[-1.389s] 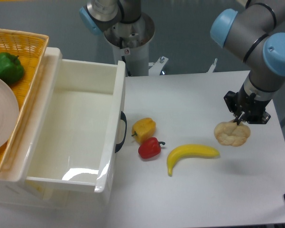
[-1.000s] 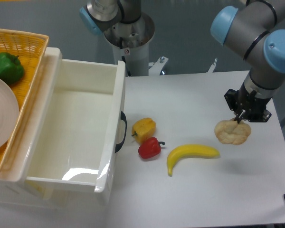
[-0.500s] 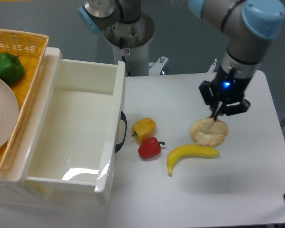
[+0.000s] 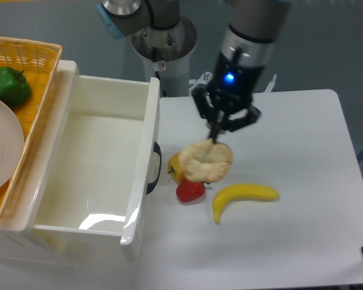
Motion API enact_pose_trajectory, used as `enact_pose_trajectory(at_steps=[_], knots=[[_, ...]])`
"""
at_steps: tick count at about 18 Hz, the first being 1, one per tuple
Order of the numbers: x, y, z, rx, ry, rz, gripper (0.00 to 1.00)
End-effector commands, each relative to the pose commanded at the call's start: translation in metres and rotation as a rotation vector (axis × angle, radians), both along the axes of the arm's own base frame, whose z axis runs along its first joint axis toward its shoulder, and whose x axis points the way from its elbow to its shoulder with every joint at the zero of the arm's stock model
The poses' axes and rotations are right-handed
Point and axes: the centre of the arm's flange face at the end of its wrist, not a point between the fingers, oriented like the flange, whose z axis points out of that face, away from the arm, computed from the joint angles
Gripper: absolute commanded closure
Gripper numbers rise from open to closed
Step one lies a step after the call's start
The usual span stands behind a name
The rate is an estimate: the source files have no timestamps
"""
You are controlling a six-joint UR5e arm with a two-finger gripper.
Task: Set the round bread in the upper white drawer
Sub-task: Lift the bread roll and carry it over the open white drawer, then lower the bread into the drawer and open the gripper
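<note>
The round bread (image 4: 206,161) is pale beige and knobbly. It hangs in the air from my gripper (image 4: 216,140), which is shut on its top edge. The bread is above the table, over the yellow and red peppers, just right of the drawer's front. The upper white drawer (image 4: 141,157) stands pulled open at the left, deep and empty, with a dark curved handle (image 4: 155,168) on its front facing the bread.
A yellow pepper (image 4: 176,166) and a red pepper (image 4: 189,191) lie under the bread. A yellow banana (image 4: 242,198) lies to their right. A yellow woven basket (image 4: 30,60) at far left holds a green pepper (image 4: 8,86) and a white plate (image 4: 1,148).
My gripper has lifted the bread off the table's right side and carried it left, higher, to above the peppers near the drawer front.
</note>
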Motion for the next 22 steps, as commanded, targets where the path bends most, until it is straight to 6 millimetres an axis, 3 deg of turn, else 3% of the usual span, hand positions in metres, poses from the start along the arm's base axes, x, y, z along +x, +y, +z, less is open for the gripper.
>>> enact_pose_trajectory(at_steps=[4, 8, 9, 11, 12, 13, 14, 22], knots=[[0.058, 0.029, -0.004, -0.021, -0.032, -0.041, 1.0], [0.089, 0.049, -0.017, -0.045, -0.055, -0.083, 1.0], [0.096, 0.052, -0.02, -0.05, -0.06, -0.097, 0.95], [0.108, 0.057, -0.027, -0.059, -0.075, -0.117, 0.76], [0.113, 0.06, -0.032, -0.068, -0.083, -0.12, 0.58], [0.117, 0.061, -0.038, -0.079, -0.089, -0.124, 0.24], [0.118, 0.06, -0.041, -0.082, -0.09, -0.124, 0.0], [0.117, 0.06, -0.044, -0.097, -0.107, -0.092, 0.0]])
